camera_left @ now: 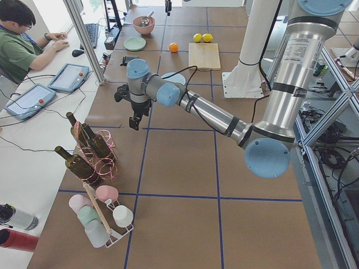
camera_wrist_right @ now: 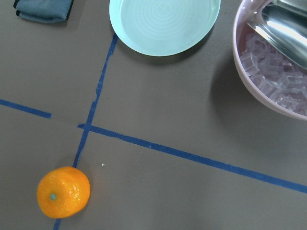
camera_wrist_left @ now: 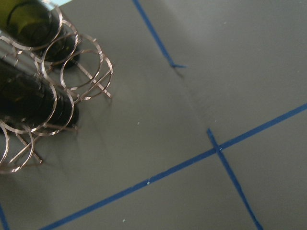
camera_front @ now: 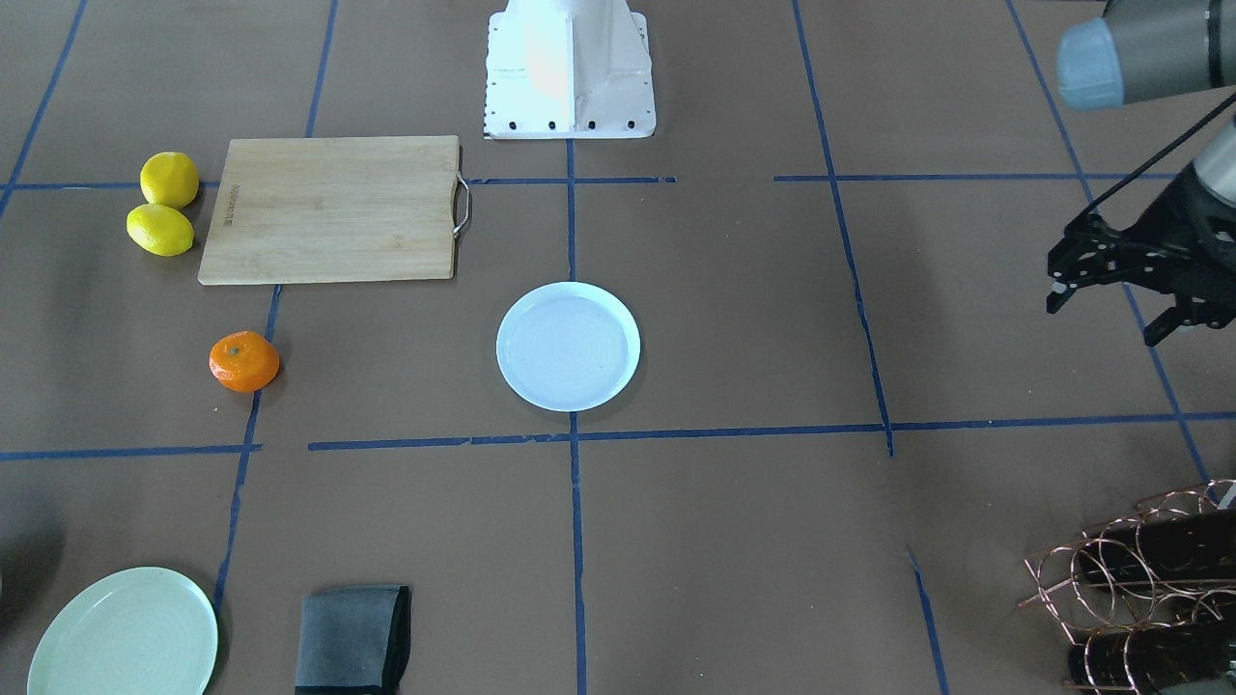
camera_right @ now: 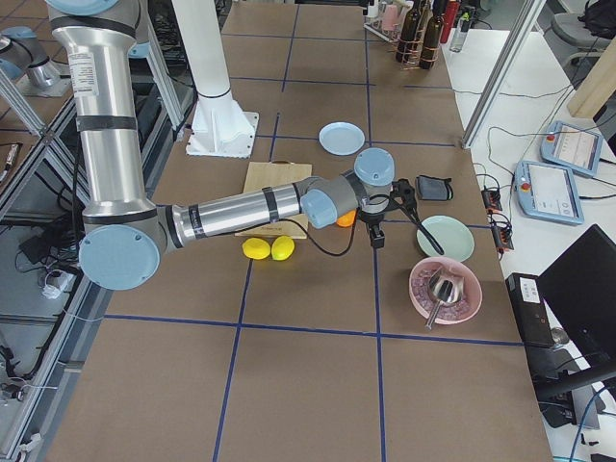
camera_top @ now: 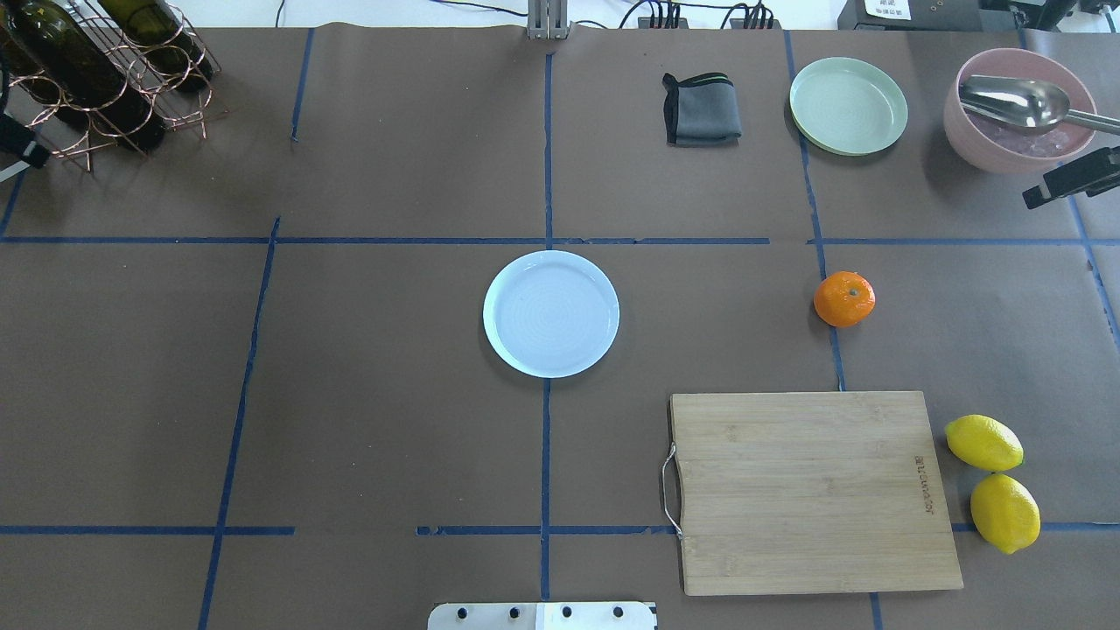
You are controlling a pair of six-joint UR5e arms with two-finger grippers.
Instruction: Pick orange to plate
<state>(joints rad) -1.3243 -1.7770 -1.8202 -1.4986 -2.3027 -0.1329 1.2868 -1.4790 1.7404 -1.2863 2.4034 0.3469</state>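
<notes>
One orange (camera_top: 844, 298) sits on the table on a blue tape line. It is inward of the right gripper (camera_top: 1069, 179) and on its robot side, near it but apart from it. The jaws of that gripper stand open. There are two plates. The bluish-white plate (camera_top: 551, 313) lies bare at the table's centre, between the two grippers and well apart from both. The pale green plate (camera_top: 848, 105) lies inward of the right gripper, beside one folded grey cloth (camera_top: 702, 109). One pink bowl (camera_top: 962, 131) holding one spoon (camera_top: 1019, 101) is just beside that gripper. Two lemons (camera_top: 983, 443) and one cutting board (camera_top: 809, 490) lie toward the robot. The left gripper (camera_front: 1106, 319) hangs above the table near one wire bottle rack (camera_top: 114, 87), its fingers spread and nothing between them.
</notes>
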